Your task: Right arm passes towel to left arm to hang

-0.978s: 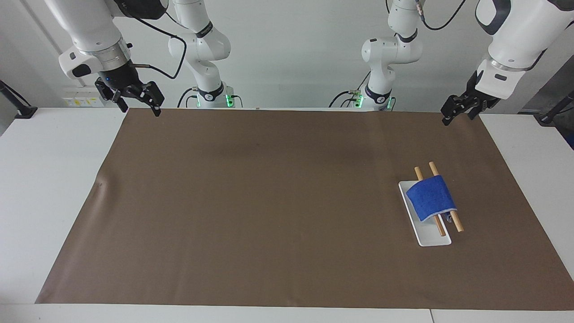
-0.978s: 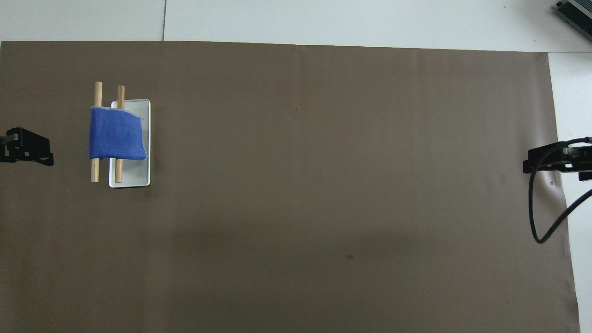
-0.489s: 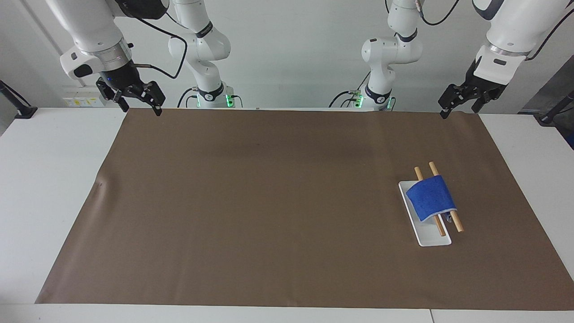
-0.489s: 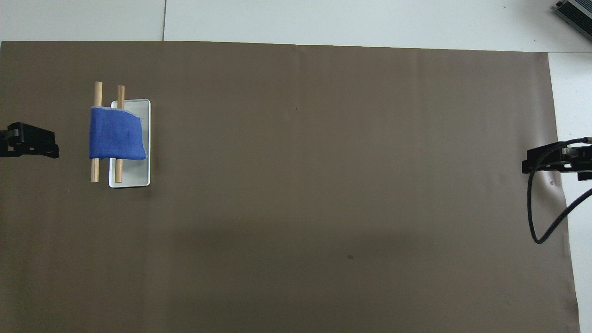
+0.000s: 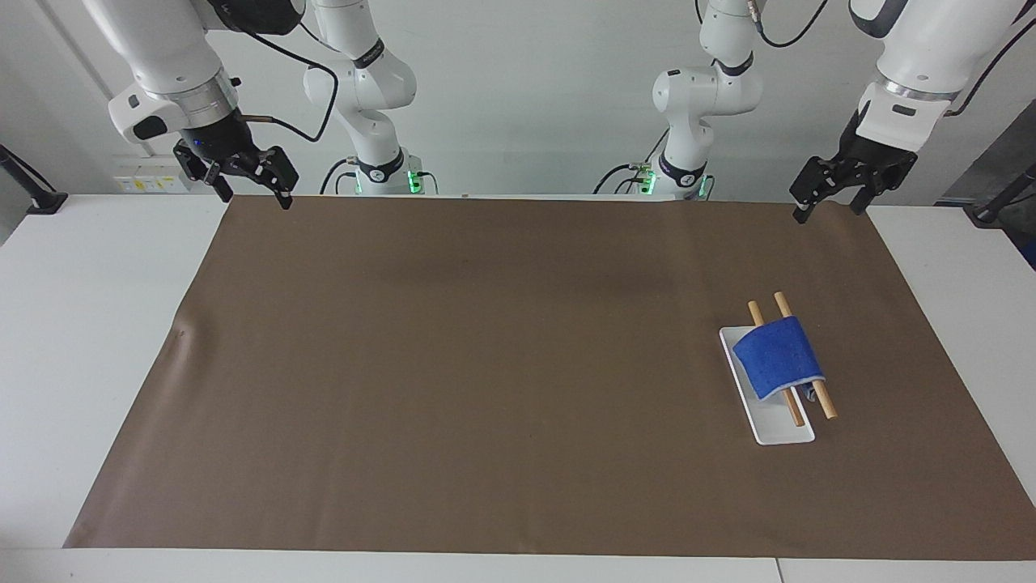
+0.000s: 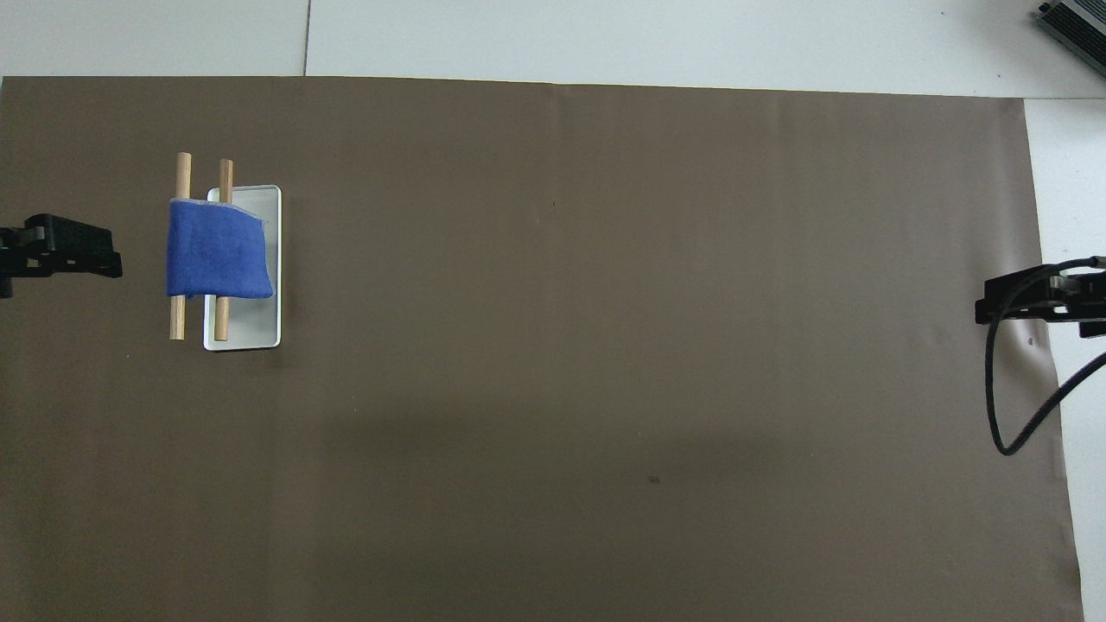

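The bright blue towel [image 5: 777,356] hangs draped over the two wooden rods [image 5: 824,402] of the white flat-based rack [image 5: 781,429], toward the left arm's end of the table. It also shows in the overhead view [image 6: 216,255] on the rack [image 6: 251,333]. My left gripper [image 5: 830,209] is open and empty, raised over the middle of the mat's side at the left arm's end, apart from the rack; in the overhead view [image 6: 86,259] it sits beside the towel. My right gripper [image 5: 252,197] is open and empty, raised over the middle of the mat's edge at the right arm's end [image 6: 1011,302].
A brown mat [image 5: 486,364] covers most of the white table [image 5: 81,324]. A black cable [image 6: 1002,406] hangs from the right arm. A grey device's corner [image 6: 1076,22] shows at the table's end farthest from the robots.
My left gripper has risen a little and drifted toward the rack, its fingers spread wider. The right gripper has barely moved. The towel stays on the rods.
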